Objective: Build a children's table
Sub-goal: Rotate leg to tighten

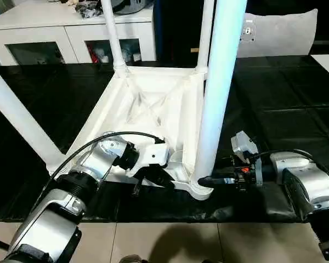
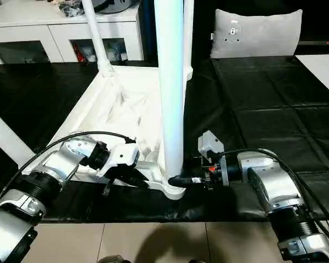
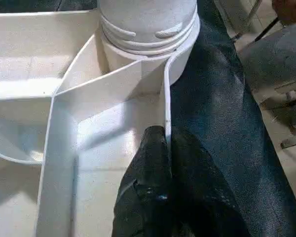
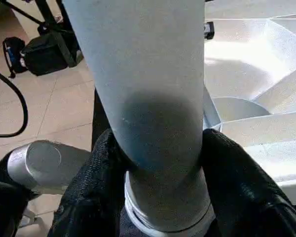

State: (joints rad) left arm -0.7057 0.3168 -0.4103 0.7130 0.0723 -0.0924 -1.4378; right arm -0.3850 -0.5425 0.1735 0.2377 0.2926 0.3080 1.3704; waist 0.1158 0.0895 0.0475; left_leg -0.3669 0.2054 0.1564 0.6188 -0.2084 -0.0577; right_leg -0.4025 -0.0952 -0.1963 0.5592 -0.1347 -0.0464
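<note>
The children's table top (image 1: 153, 104) lies upside down, ribbed side up, on the black-covered surface. Four white legs stand in its corner sockets: two far ones (image 1: 112, 33) (image 1: 204, 33), a near-left one (image 1: 16, 118) and a near-right one (image 1: 219, 82). My left gripper (image 1: 153, 176) is shut on the top's near rim (image 3: 166, 123), close to the near-right socket (image 3: 148, 24). My right gripper (image 1: 205, 179) is shut around the base of the near-right leg (image 4: 148, 98), with one black finger (image 4: 98, 168) on each side, just above the socket.
A white cabinet with glass doors (image 1: 71, 38) stands behind the work surface (image 1: 285, 98), and a grey cushion (image 1: 279, 33) lies at the back right. Tiled floor (image 1: 170, 241) begins at the near edge. A tripod and a black bag (image 4: 29, 49) stand on the floor.
</note>
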